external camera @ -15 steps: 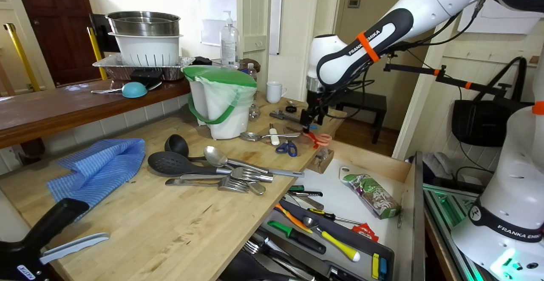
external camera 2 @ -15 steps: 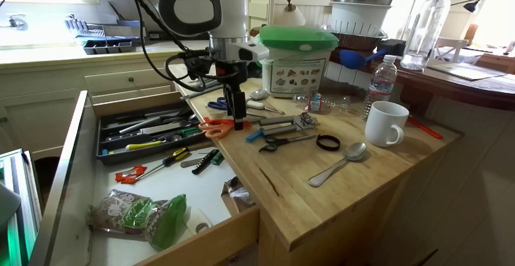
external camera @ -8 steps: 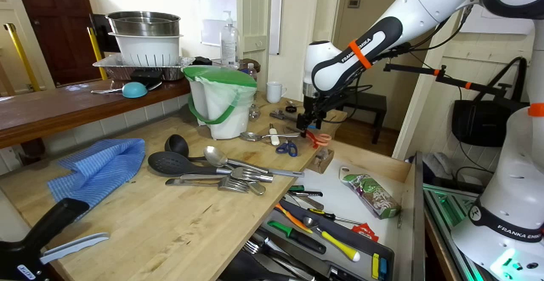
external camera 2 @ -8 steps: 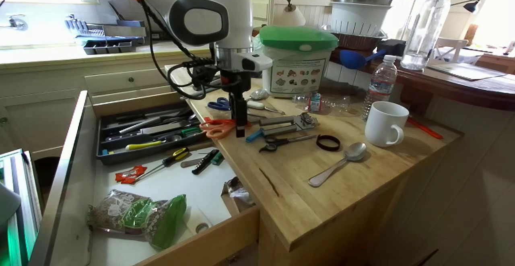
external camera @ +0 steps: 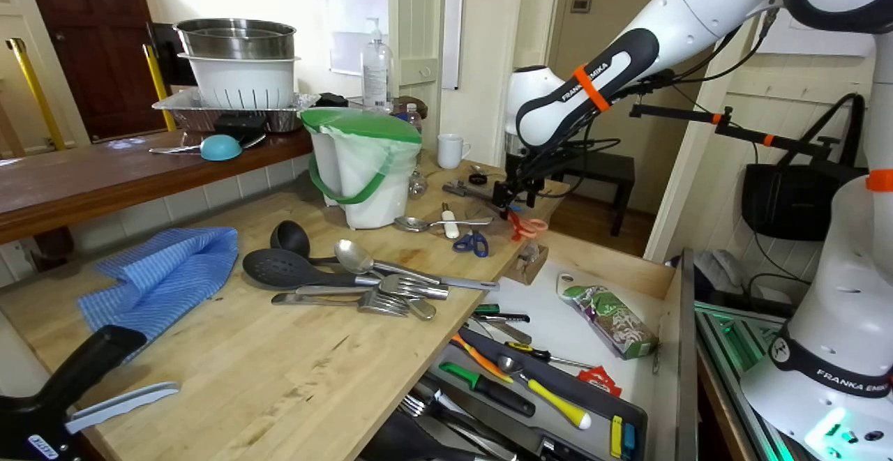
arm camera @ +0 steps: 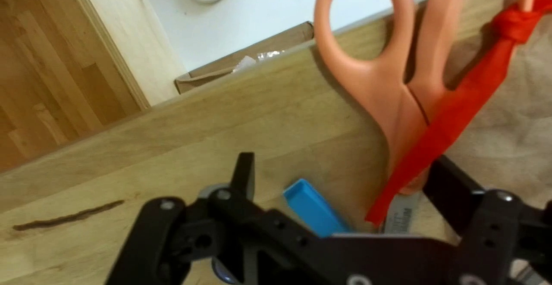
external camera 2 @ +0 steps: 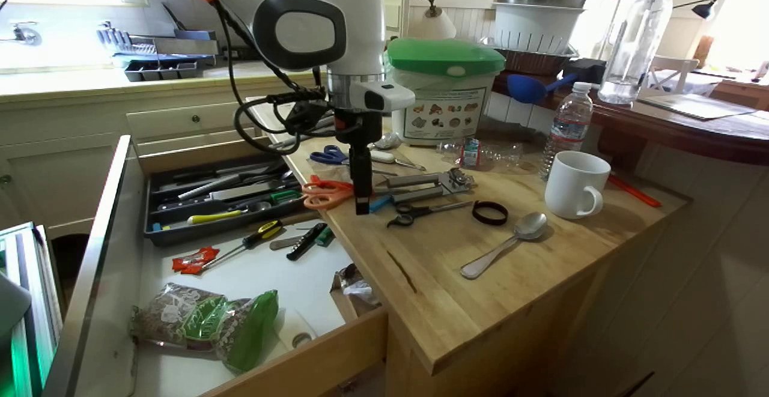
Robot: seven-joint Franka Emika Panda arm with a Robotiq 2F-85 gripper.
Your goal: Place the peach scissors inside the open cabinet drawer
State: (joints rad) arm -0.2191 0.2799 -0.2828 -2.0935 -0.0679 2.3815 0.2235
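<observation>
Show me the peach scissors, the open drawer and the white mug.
Peach scissors (arm camera: 400, 106): wrist view, where the handles meet.
Open drawer (external camera 2: 282, 283): in an exterior view, bare white floor.
White mug (external camera 2: 568, 188): in an exterior view, outer wall.

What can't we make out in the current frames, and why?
Peach scissors: handle loops cut off by the top edge, wrist view.
Scissor blades: run out of sight behind the gripper, lettering blurred, wrist view.
Cardboard box: inside mostly hidden by the tabletop, wrist view.
Open cabinet drawer: partly hidden by the tabletop and cut off by the bottom edge, in an exterior view.
</observation>
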